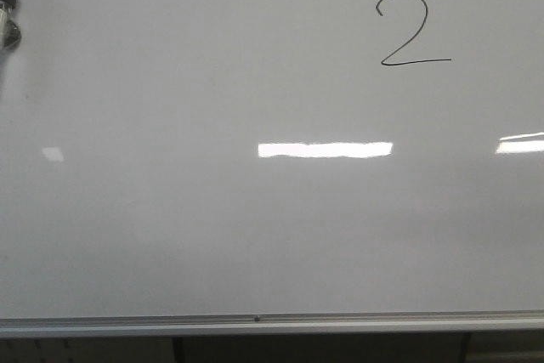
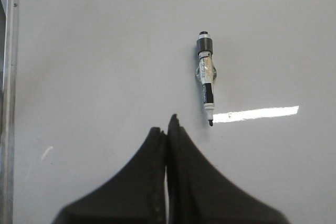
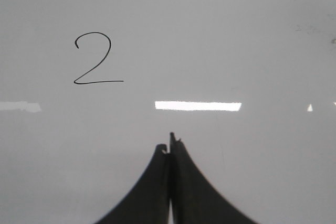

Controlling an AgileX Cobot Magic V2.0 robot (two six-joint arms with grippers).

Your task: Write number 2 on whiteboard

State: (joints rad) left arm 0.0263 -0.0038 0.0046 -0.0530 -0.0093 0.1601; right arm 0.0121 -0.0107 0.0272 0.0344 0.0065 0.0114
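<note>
The whiteboard (image 1: 212, 235) fills the front view, its silver frame along the near edge. A thin black number 2 (image 1: 410, 30) is drawn at its far right; it also shows in the right wrist view (image 3: 95, 59). A black-and-white marker (image 2: 206, 78) lies loose on the board (image 2: 105, 66) in the left wrist view, tip uncapped, and peeks in at the far left of the front view (image 1: 8, 10). My left gripper (image 2: 167, 125) is shut and empty, just short of the marker. My right gripper (image 3: 169, 145) is shut and empty above the board (image 3: 236, 35), away from the digit.
Bright rectangular light reflections (image 1: 325, 150) lie across the board. The aluminium frame edge (image 1: 255, 322) runs along the front, and another frame edge (image 2: 9, 103) shows in the left wrist view.
</note>
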